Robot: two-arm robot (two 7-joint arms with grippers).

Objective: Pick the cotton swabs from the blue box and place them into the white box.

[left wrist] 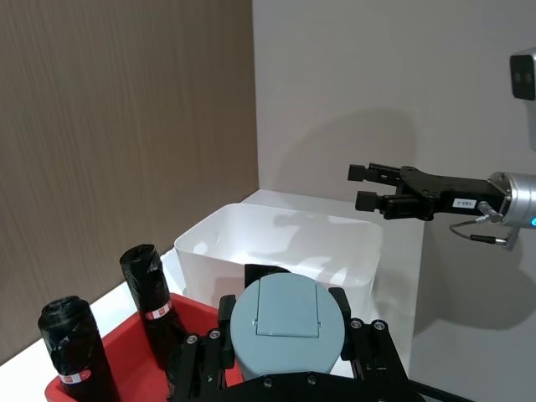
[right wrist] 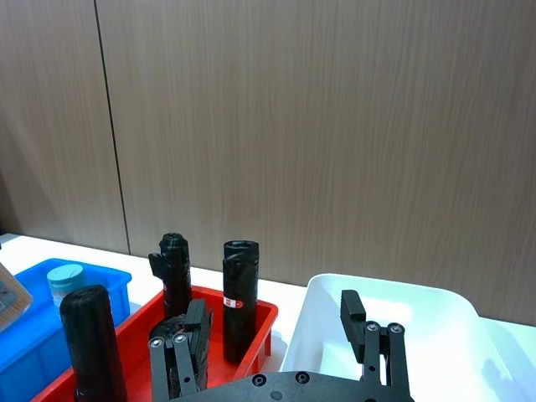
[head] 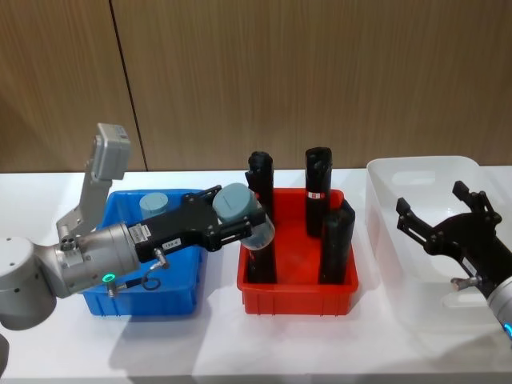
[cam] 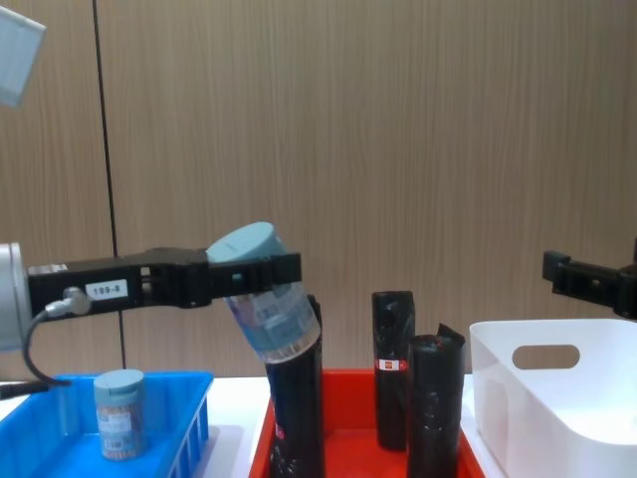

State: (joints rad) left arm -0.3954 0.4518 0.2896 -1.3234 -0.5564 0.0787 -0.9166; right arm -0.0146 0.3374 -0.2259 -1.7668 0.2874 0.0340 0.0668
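Observation:
A cotton swab tub (head: 240,210) with a pale grey-blue lid hangs tilted in the air, my left gripper (head: 232,214) shut on it. It is above the left side of the red tray; the chest view shows the tub (cam: 265,294) well above table height. In the left wrist view its lid (left wrist: 287,325) faces the camera between the fingers. Another tub (head: 154,204) stands upright in the blue box. My right gripper (head: 432,200) hovers open over the white box (head: 382,240) with nothing in it.
A red tray (head: 296,302) with several tall black wrapped rolls (head: 317,188) stands between the blue box and the white box. The rolls rise nearly to the held tub's height. A wooden wall panel closes off the back of the white table.

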